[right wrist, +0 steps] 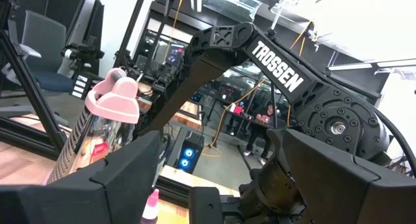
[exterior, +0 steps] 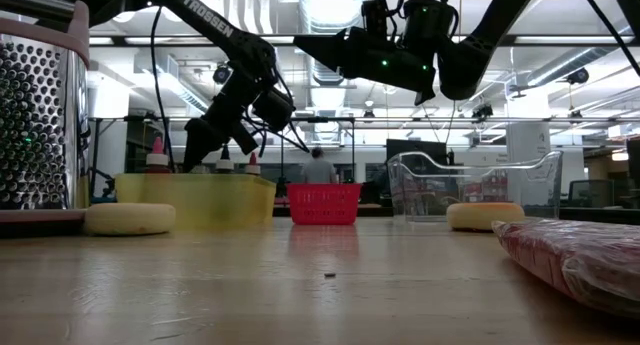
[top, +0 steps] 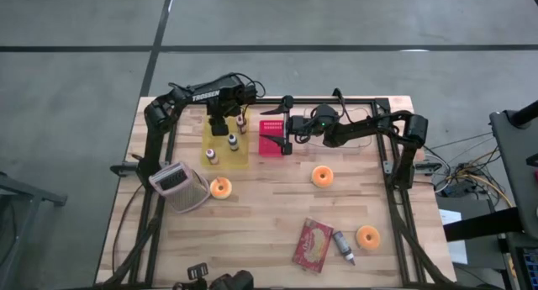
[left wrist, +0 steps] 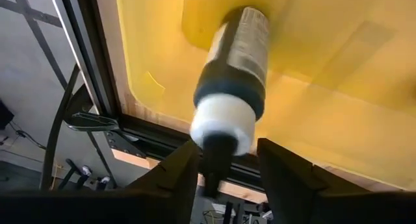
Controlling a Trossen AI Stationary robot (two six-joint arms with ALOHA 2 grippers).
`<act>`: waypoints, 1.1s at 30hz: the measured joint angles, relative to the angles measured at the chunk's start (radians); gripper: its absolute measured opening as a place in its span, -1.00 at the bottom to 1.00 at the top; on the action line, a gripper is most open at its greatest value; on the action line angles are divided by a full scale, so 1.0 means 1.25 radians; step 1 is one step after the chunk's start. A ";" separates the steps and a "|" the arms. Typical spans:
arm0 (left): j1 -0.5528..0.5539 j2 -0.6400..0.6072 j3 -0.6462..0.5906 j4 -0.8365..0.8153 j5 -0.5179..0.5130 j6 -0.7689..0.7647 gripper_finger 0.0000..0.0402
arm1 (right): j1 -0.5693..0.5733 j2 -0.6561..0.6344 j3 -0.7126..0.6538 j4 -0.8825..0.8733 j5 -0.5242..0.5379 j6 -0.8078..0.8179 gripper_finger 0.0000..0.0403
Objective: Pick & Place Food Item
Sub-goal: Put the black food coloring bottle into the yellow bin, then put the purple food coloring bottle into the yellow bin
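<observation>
So the left pincer (left wrist: pixel 224 172) is down over the yellow bin (top: pixel 225 147) at the back of the table (top: pixel 269 231), fingers spread with a white-capped bottle (left wrist: pixel 233 81) between them (not squeezed, as far as the wrist view shows). The right pincer (top: pixel 284 130) hangs above the red basket (top: pixel 272 136), fingers apart, holding nothing. Three orange donuts (top: pixel 321 176) sit out on the table, one beside the grater (top: pixel 178 187).

Counted: three donuts (top: pixel 220 187), five bottles (top: pixel 233 142), one yellow tray (top: pixel 242 160), one red basket (top: pixel 272 144), one grater (top: pixel 178 187), one packet (top: pixel 313 244).
</observation>
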 joint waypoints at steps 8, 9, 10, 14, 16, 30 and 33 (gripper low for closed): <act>0.000 0.000 0.000 0.000 -0.007 0.002 -0.19 | 0.000 0.000 0.000 0.000 0.000 0.000 0.56; 0.000 0.000 0.000 0.000 -0.010 0.002 -0.19 | 0.000 0.000 0.000 0.000 0.000 0.000 0.56; 0.000 0.000 0.000 0.000 -0.014 0.003 -0.19 | 0.000 0.000 0.000 0.000 0.000 0.000 0.56; 0.000 0.000 0.000 0.000 -0.024 0.002 -0.19 | 0.000 0.000 0.000 0.000 0.000 0.000 0.56; 0.000 -0.001 0.002 0.000 -0.032 -0.001 -0.19 | 0.000 0.000 0.000 0.000 0.000 0.000 0.57; -0.014 -0.103 0.090 0.001 -0.034 -0.061 -0.19 | 0.000 0.000 0.000 -0.002 0.000 0.000 0.58; -0.025 -0.129 0.122 0.002 -0.015 -0.084 -0.19 | 0.000 0.000 0.000 -0.002 0.000 0.000 0.57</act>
